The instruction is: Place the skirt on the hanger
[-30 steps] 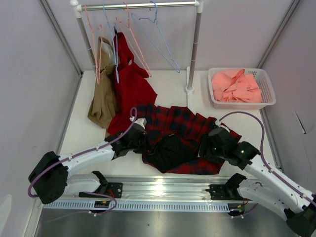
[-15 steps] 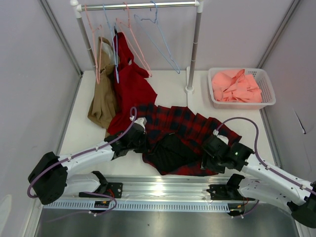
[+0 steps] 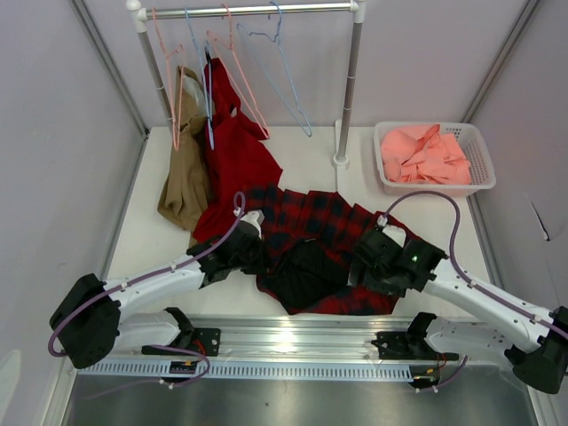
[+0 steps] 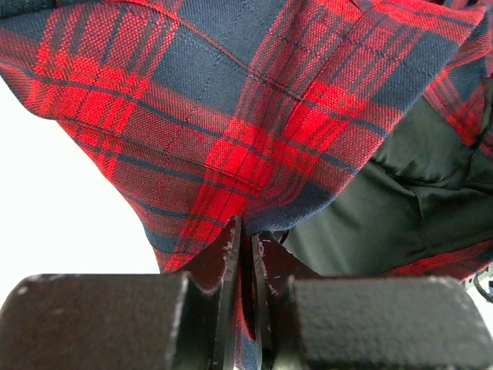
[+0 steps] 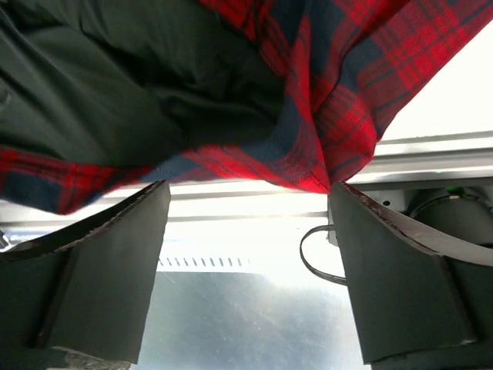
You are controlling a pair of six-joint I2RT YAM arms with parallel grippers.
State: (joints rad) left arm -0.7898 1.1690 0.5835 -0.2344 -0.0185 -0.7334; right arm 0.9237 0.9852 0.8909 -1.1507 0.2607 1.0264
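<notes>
Two arms at the plaid skirt, one pinching, one spread

The left arm lay low and stretched out, left gripper [image 4: 245, 231] clamped tight on the left edge of the skirt [image 3: 328, 235]. The skirt sprawled on the table [image 3: 302, 160] between both arms. The pink hanger [image 3: 250, 102] hung beyond the skirt's far side. The right arm was bent inward, right gripper [image 5: 246, 208] spread wide at the skirt's near right hem.

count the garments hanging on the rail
2: the tan garment at the left end of the rail, and the red garment just right of it; both trail onto the table. More could be hidden behind them.
</notes>
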